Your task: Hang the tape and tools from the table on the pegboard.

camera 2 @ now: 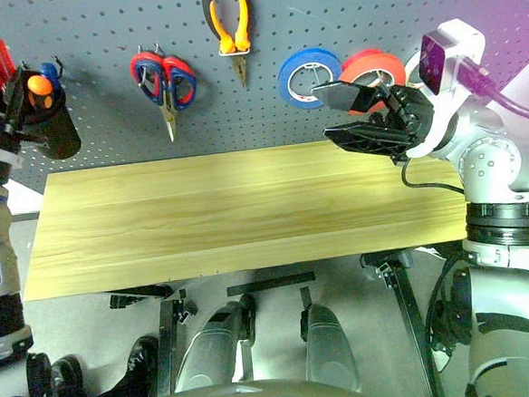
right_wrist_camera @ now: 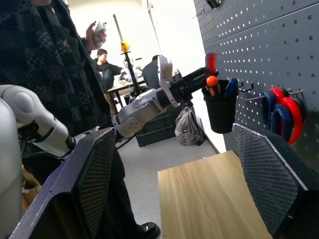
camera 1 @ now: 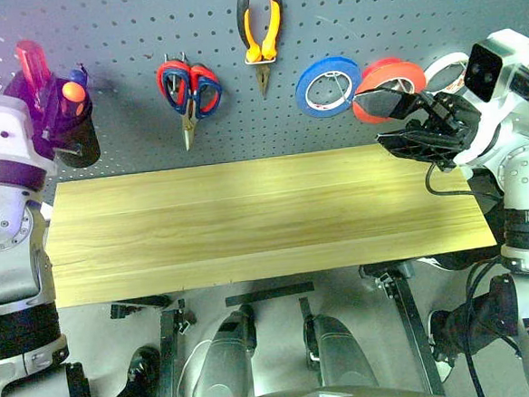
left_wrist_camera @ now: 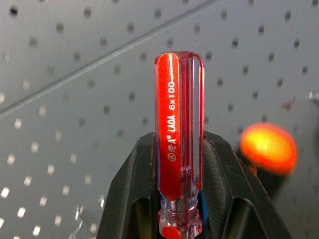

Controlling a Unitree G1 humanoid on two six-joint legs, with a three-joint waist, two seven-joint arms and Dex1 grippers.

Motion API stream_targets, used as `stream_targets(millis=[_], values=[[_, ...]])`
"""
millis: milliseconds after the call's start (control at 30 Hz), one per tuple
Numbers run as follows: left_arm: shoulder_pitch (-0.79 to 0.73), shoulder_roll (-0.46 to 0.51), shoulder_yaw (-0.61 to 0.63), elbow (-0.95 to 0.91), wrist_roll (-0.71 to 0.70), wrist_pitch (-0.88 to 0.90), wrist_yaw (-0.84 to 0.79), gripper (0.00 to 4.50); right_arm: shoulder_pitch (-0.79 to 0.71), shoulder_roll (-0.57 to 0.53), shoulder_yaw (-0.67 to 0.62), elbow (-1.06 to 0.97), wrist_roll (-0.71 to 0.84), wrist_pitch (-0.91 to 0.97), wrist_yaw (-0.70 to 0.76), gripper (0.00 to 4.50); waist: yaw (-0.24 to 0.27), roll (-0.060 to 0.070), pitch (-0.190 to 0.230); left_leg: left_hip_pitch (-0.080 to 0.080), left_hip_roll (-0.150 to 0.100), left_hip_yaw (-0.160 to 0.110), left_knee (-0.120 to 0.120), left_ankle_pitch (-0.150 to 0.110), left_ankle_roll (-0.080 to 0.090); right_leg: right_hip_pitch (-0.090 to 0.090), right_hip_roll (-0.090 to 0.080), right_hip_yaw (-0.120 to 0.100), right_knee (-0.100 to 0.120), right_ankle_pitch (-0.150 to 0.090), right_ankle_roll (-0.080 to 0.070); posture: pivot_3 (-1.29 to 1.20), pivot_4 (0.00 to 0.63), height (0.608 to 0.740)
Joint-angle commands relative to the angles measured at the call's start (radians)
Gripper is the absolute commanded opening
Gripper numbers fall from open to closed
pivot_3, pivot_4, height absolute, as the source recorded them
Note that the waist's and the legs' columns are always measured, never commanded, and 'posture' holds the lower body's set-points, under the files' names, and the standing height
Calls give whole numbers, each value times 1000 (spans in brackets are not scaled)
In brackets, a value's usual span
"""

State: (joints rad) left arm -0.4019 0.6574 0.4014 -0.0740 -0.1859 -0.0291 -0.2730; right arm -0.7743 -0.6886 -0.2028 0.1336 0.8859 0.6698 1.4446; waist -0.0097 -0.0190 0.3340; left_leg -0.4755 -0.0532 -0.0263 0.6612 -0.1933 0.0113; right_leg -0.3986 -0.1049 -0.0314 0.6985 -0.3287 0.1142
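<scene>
Left tool (left_wrist_camera: 182, 219) pinches the screwdriver (left_wrist_camera: 179, 134) upright, red handle up, above the black cup (camera 1: 77, 139)

The two head views are looking forward and down from above the desk (camera 1: 266, 217), facing the pegboard (camera 1: 343, 20) behind it, and sharing nearly the same scene, the right eye sitting slightly to the side. The left wrist camera is looking along its gripper (left_wrist_camera: 182, 199), very near the red screwdriver (left_wrist_camera: 179, 134), with the pegboard close behind. The right wrist camera is looking between its gripper's fingers (right_wrist_camera: 75, 189) along the desk's length, taking in the black cup (right_wrist_camera: 221, 109) at the far end, which the head views are also showing.
</scene>
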Motion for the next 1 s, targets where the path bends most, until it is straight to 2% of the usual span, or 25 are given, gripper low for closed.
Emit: stream_targets(millis=[33, 233, 600, 833, 867, 1000], values=[[-1, 15, 49, -59, -1, 15, 27, 918, -23, -3, -10, -5, -1, -16, 14, 3906, 1, 0, 0, 0, 0, 0, 0, 0, 0, 0, 0, 0, 0, 0, 0, 46, 262, 740], [2, 20, 77, -5, -11, 30, 32, 918, -22, -1, -6, -7, -7, -13, 16, 3906, -1, 0, 0, 0, 0, 0, 0, 0, 0, 0, -1, 0, 0, 0, 0, 46, 269, 740], [-15, -4, 35, 123, 14, -24, 27, 918, -20, -2, -1, -14, -15, -11, 16, 3906, -3, 0, 0, 0, 0, 0, -1, 0, 0, -1, -1, 0, 0, 0, 0, 40, 270, 740], [10, -31, 32, 133, -13, -23, 19, 918, -17, -9, -1, -16, -19, -6, 10, 3906, -4, 0, 0, 1, 0, 0, -1, 0, 0, 0, -2, 1, 0, 0, 0, 33, 276, 740], [6, -29, 29, 133, -15, -20, 15, 1565, -17, -9, -2, -16, -17, -6, 10, 3906, -3, 0, 0, 1, 0, 0, -1, 0, 0, 0, -2, 1, 0, 0, 0, 34, 277, 740], [-2, -19, 29, 138, -1, -32, 21, 2758, -16, -6, 2, -20, -18, -9, 14, 3906, 0, 0, 0, 2, 0, 0, -2, -3, 4, 0, -2, 0, 0, 0, 0, 35, 276, 740]])
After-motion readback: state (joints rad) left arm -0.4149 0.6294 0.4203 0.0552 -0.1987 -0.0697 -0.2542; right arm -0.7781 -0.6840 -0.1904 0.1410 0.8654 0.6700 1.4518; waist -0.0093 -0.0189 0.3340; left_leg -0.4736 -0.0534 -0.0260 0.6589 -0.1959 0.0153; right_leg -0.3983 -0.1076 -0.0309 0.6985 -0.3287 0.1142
